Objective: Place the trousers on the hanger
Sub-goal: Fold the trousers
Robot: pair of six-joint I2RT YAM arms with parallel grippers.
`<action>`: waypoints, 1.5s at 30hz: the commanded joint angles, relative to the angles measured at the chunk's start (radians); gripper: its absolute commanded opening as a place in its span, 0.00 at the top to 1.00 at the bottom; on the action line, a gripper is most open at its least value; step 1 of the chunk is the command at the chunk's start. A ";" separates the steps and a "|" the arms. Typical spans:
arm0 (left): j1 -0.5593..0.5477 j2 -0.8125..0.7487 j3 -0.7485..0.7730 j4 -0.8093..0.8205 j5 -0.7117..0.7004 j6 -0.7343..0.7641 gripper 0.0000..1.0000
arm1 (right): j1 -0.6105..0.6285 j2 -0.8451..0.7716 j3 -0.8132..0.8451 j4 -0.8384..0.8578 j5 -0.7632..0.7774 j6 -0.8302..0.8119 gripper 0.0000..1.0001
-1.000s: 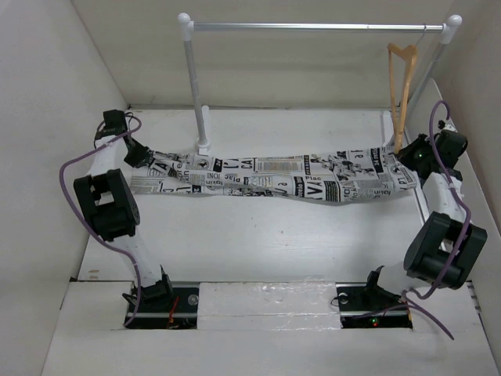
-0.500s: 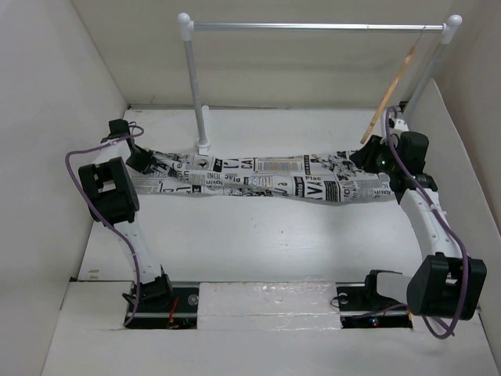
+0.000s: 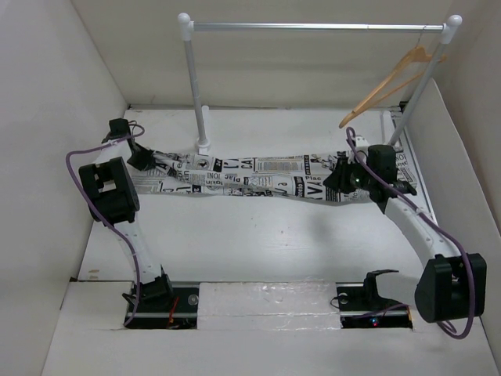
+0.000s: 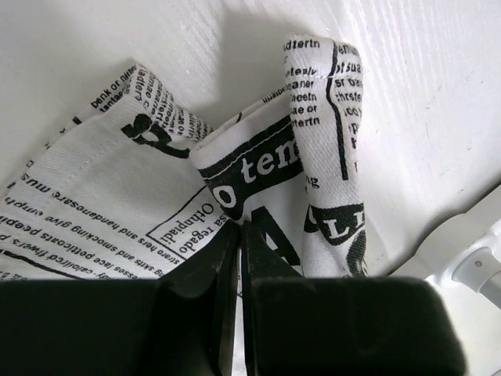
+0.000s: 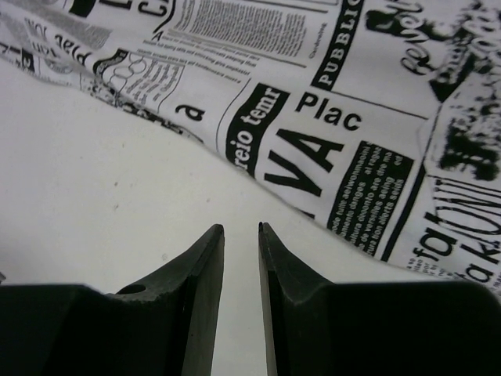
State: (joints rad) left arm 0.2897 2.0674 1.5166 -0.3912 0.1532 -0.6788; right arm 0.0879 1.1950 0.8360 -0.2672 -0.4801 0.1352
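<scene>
Black left fingers pinch the trousers; right fingers narrowly apart, seemingly empty, over the table.

Top view: bright, flat, diffuse from overhead. Barely any shadow on the table, only faint soft ones under the arms. Washes out the white walls slightly, with thin glare along the silver rail. Sharp overall.

Left wrist: crisp print on the trousers, grey shadow behind the fold at top, left gripper crushed to black with no detail.

Right wrist: sharp print, softer toward top right, right gripper dark with faint sheen on inner edges.
</scene>
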 commanded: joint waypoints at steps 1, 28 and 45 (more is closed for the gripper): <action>0.003 -0.039 0.027 0.034 -0.015 0.002 1.00 | 0.051 -0.041 -0.017 -0.020 0.000 -0.049 0.70; 0.147 -0.398 -0.470 0.134 -0.159 -0.050 0.74 | 0.035 0.089 -0.014 -0.041 -0.130 -0.189 0.68; 0.147 -0.379 -0.625 0.282 0.100 -0.048 0.47 | -0.344 -0.001 -0.240 0.063 -0.178 0.133 0.26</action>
State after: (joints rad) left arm 0.4404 1.6726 0.9283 -0.1318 0.1749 -0.7334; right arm -0.1654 1.2240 0.6743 -0.2863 -0.6006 0.1535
